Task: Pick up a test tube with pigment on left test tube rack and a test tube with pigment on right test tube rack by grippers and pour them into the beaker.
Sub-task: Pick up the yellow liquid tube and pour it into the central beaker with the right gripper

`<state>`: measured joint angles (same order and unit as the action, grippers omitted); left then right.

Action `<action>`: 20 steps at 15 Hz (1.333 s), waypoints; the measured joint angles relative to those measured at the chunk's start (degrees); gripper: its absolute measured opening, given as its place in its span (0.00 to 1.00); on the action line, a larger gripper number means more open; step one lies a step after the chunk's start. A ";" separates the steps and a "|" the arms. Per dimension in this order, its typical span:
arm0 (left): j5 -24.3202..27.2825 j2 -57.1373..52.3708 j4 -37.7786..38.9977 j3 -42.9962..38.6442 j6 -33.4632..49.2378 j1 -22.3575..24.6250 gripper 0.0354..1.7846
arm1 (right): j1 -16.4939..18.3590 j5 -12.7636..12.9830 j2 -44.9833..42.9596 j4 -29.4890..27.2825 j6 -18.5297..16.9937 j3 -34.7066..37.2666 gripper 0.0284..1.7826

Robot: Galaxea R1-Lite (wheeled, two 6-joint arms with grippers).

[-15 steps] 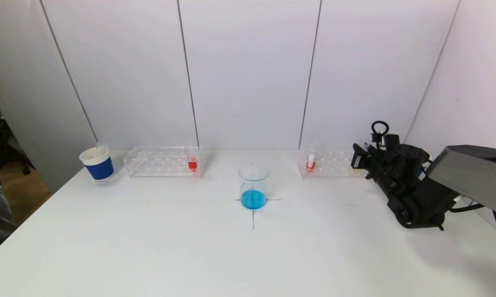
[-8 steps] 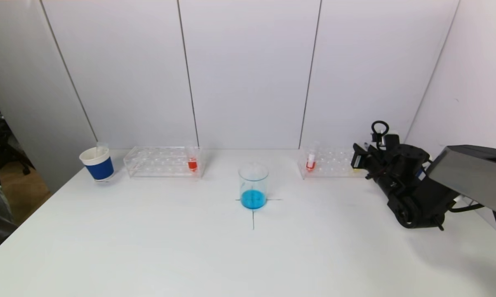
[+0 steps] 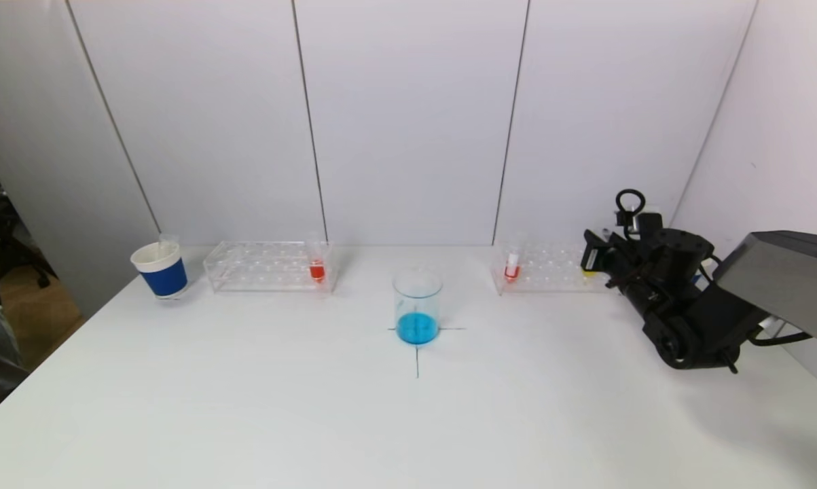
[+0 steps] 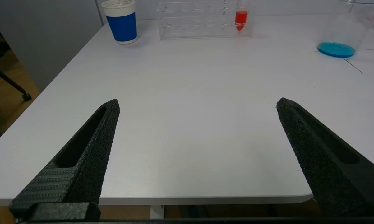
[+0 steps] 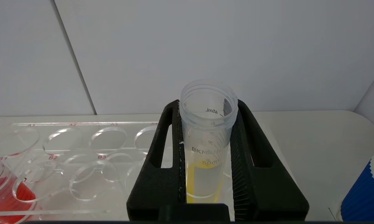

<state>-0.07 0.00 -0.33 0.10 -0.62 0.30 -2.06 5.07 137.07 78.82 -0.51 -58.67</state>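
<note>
Right wrist view: black right gripper (image 5: 205,149) clamped on a clear graduated plastic test tube with yellow pigment (image 5: 207,137), one finger (image 5: 162,161) on each side. Tube upright, long axis vertical, open threaded mouth at the top, yellow liquid filling only the lower part. Held at the end of the clear acrylic right test tube rack (image 5: 81,149), whether seated in a hole or lifted just above it not discernible. Round holes of that rack standing vacant beside the gripper; at the far end, a second clear tube with red pigment (image 5: 3,193), upright in its hole. Blue-and-white paper cup (image 5: 364,189) near the gripper on the other side.

Head view: right gripper (image 3: 595,261) at the rack's outer end on the white table (image 3: 245,407), red-pigment tube (image 3: 512,266) at the inner end. Clear glass beaker (image 3: 418,305) standing upright at the table's centre on a drawn cross, shallow layer of blue liquid in its bottom. Clear acrylic left test tube rack (image 3: 269,266) holding one upright tube of red pigment (image 3: 317,265) at its inner end; blue-banded white paper cup (image 3: 160,269) just beyond the outer end.

Left wrist view: black left gripper (image 4: 197,105) spread wide, grasping nothing, parked at the table's near edge, well apart from the left rack.
</note>
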 joint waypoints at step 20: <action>0.00 0.00 -0.02 0.00 0.00 0.02 0.99 | -3.74 -0.41 -22.88 -45.06 2.72 -22.80 0.25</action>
<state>-0.07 0.00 -0.35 0.10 -0.62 0.33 -5.80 4.66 114.19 33.77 2.21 -81.47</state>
